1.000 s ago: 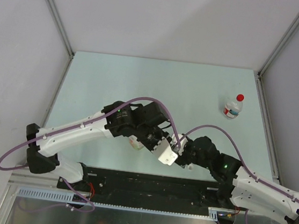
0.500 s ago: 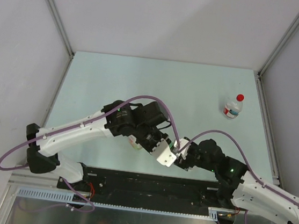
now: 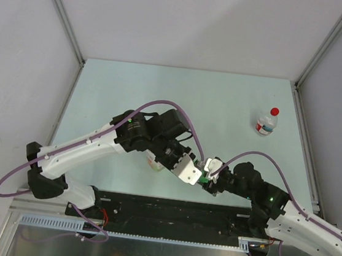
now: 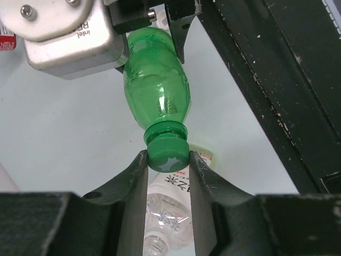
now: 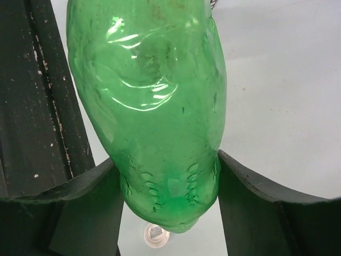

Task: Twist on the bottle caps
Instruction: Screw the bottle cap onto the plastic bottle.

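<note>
Squarely pinching the green cap (image 4: 168, 154), lower centre of left wrist view, inside left gripper (image 4: 168, 161); clamping body of green bottle (image 5: 149, 90) mid-frame with right gripper (image 5: 168, 173).

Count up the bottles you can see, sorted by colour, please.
Green bottle: 1
Clear bottles: 2, the red-capped one and the orange-labelled one under the left arm
Total: 3
</note>
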